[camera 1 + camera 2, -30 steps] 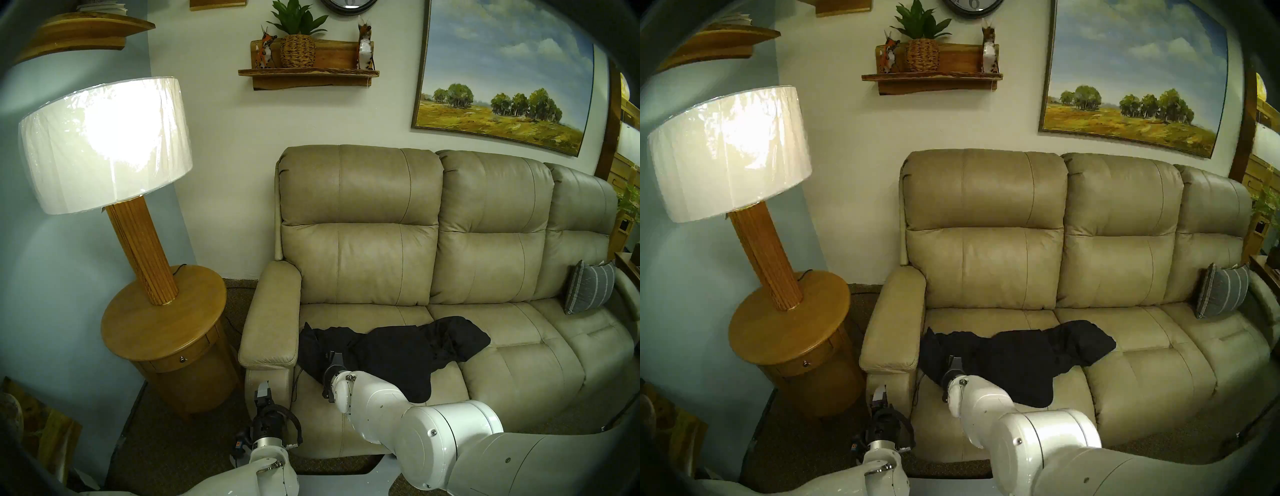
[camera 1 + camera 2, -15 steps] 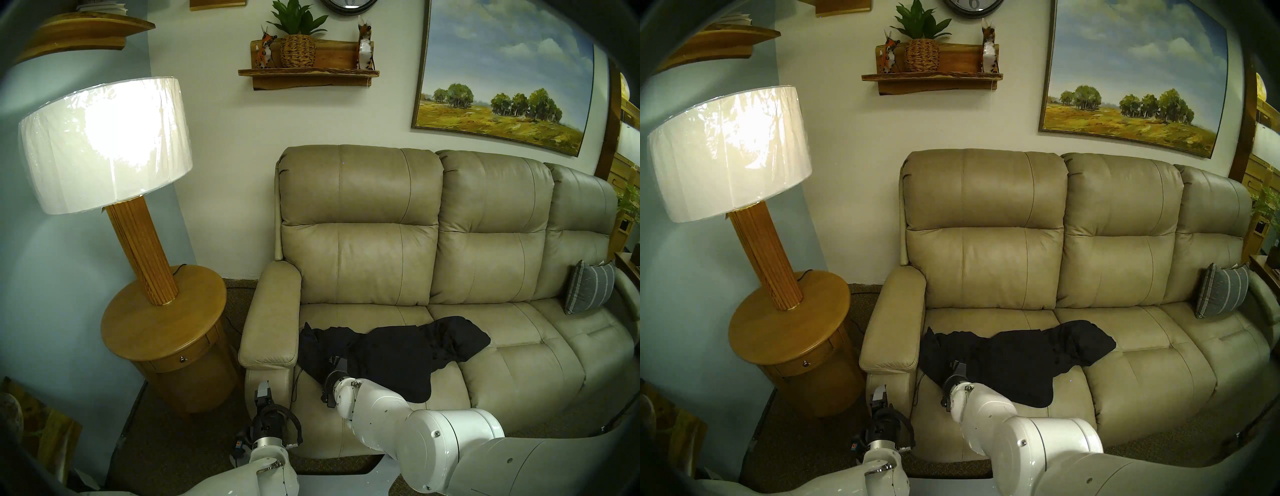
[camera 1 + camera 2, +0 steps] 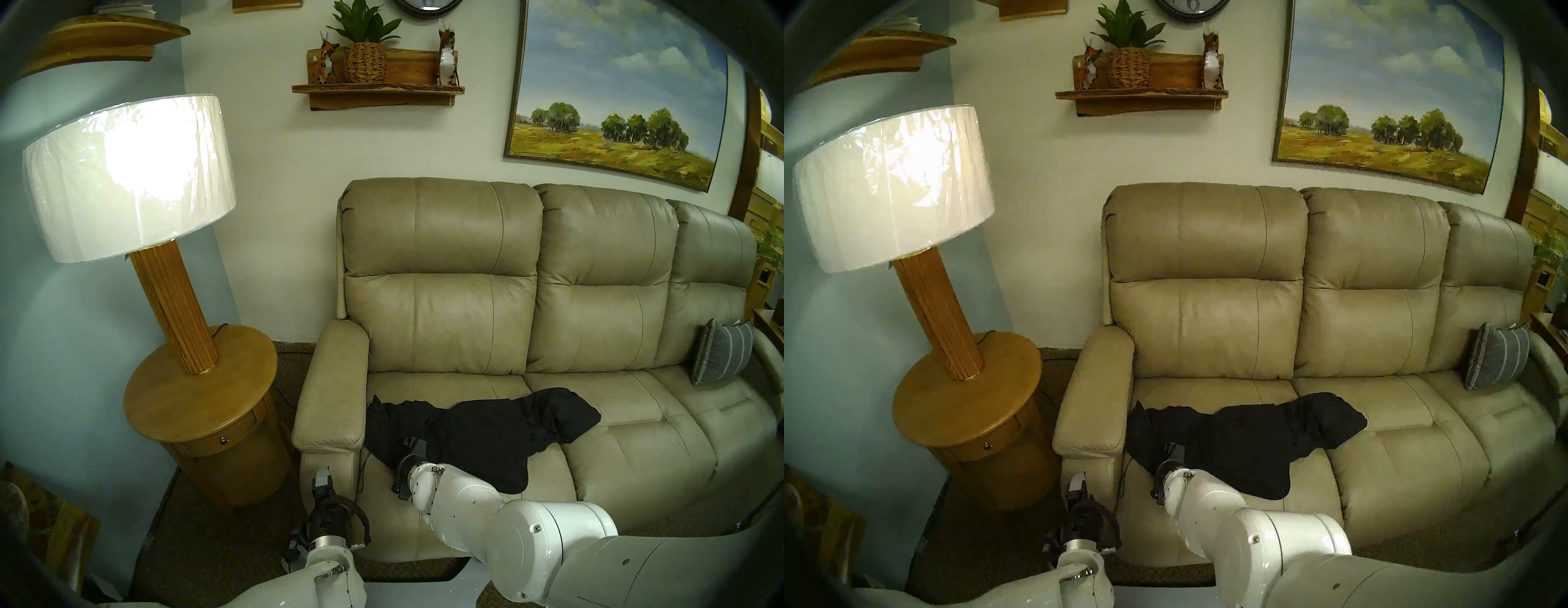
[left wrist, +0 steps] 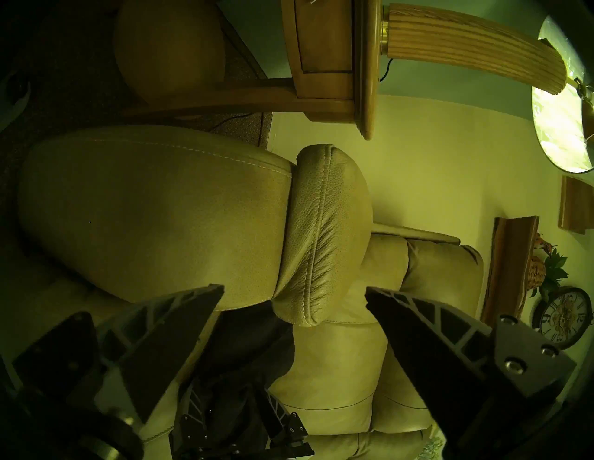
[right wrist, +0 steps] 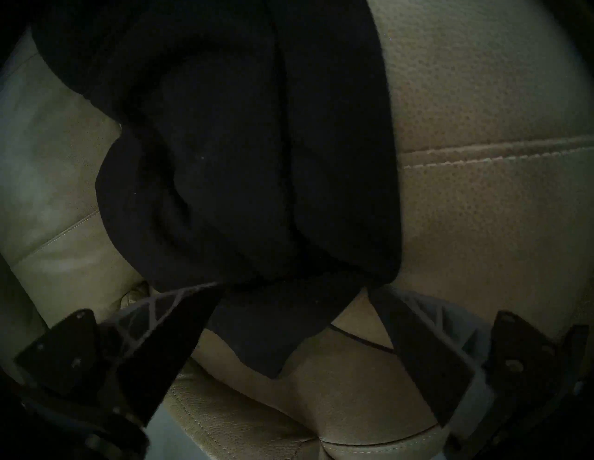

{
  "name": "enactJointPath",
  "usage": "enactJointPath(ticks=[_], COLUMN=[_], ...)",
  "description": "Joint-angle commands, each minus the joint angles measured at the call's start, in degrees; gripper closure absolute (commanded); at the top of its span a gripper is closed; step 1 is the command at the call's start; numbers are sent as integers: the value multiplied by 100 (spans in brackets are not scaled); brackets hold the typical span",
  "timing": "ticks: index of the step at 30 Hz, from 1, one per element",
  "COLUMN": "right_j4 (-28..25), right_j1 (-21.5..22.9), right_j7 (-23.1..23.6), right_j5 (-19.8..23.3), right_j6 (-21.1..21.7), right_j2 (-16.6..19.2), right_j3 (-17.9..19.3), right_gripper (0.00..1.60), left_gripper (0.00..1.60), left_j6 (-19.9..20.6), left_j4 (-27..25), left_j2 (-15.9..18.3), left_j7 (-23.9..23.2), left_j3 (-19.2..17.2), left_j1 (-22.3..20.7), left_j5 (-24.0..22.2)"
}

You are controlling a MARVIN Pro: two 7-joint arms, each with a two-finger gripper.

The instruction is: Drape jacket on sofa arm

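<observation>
A cream wall [image 3: 271, 178] meets a pale blue wall [image 3: 51, 339] at the left. A lit lamp [image 3: 127, 178] with a white shade and ribbed wooden stem stands on a round wooden side table [image 3: 199, 395] with a small drawer. Dark carpet [image 3: 203, 543] covers the floor. On the cream wall hang a wooden shelf [image 3: 377, 91] bearing a potted plant [image 3: 365, 51] in a woven basket and two animal figurines, a clock [image 3: 426, 6], and a landscape painting [image 3: 615, 93]. A grey striped cushion [image 3: 721, 356] leans at the far right.
</observation>
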Motion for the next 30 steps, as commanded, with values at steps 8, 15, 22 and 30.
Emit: enactJointPath(ticks=[8,15,22,30], right_j4=[-12,-5,0,7], right_j1=[109,78,48,31], right_j7=[-132,-185,-236,-288], right_j5=[168,230,330,386], right_j6=[4,1,5,1], right_j2=[-283,-265,-201,-191], right_j3=[214,326,489,618], right_gripper=[0,0,0,0], left_gripper=[0,0,0,0], left_j6=[2,2,3,3], left_j4=[-25,-22,-18,-15], left_j2=[-13,-16,-19,-22], left_j7=[-14,-6,1,9], left_j3=[-4,-8,-12,-17], left_j1=[4,4,4,4], left_j5=[18,23,31,40])
